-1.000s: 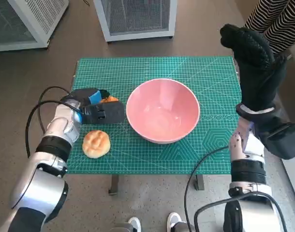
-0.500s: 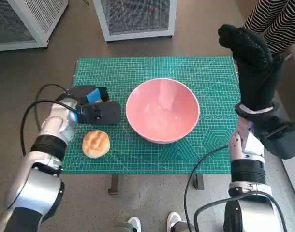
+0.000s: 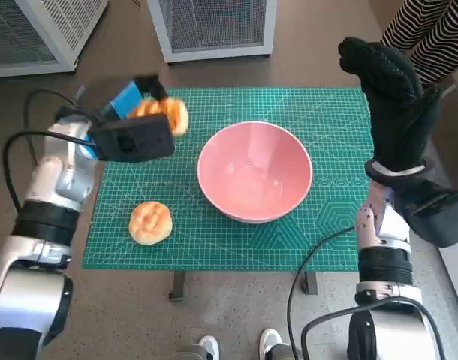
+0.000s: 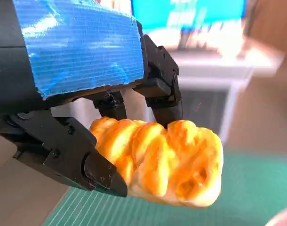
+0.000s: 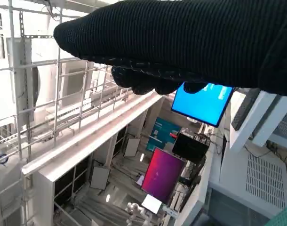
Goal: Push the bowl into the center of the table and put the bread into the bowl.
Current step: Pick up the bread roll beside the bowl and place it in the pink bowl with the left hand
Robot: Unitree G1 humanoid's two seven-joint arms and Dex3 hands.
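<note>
one bread (image 3: 160, 115) in left robot hand (image 3: 131, 135)

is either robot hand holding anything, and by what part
The left robot hand holds a piece of bread, its fingers clamping one end. The right robot hand holds nothing.

brown floor (image 3: 56, 82); 2 white mesh-sided cabinets (image 3: 214, 26) beyond the table.

pink bowl (image 3: 254, 171), green gridded mat (image 3: 319, 217), golden bread (image 4: 157, 160)
</note>
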